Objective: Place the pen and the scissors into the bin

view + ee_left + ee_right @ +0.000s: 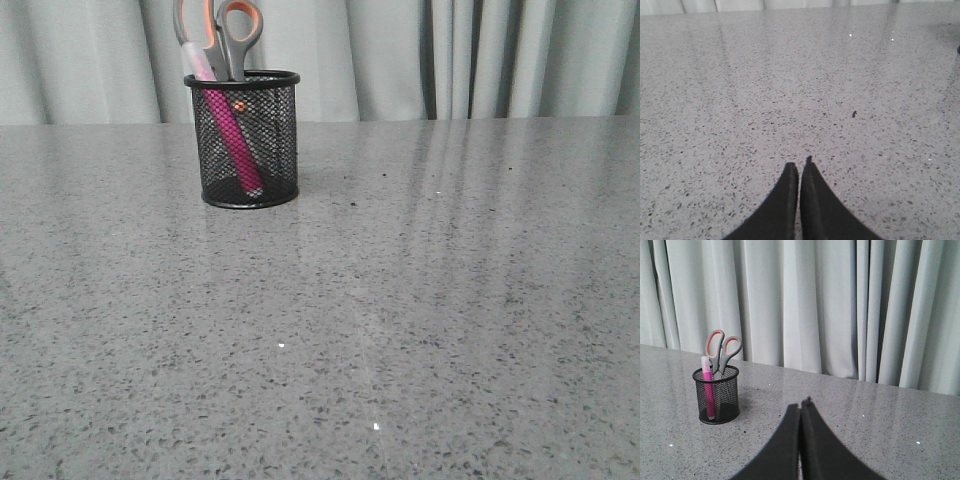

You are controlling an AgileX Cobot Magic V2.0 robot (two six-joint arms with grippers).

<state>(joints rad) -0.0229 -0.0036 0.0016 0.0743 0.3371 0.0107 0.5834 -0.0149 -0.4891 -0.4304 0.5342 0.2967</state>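
The black wire-mesh bin (246, 140) stands upright at the back left of the grey speckled table (400, 300). The magenta pen (232, 140) leans inside it, pale cap up. The scissors (222, 35) stand in it blades down, grey and orange handles above the rim. The right wrist view shows the bin (716, 395), the pen (708, 392) and the scissors (722, 351) far off beyond my right gripper (800, 405), which is shut and empty. My left gripper (799, 165) is shut and empty over bare table. Neither gripper shows in the front view.
Pale curtains (450, 55) hang behind the table's far edge. A small dark speck (854, 114) lies on the table ahead of my left gripper.
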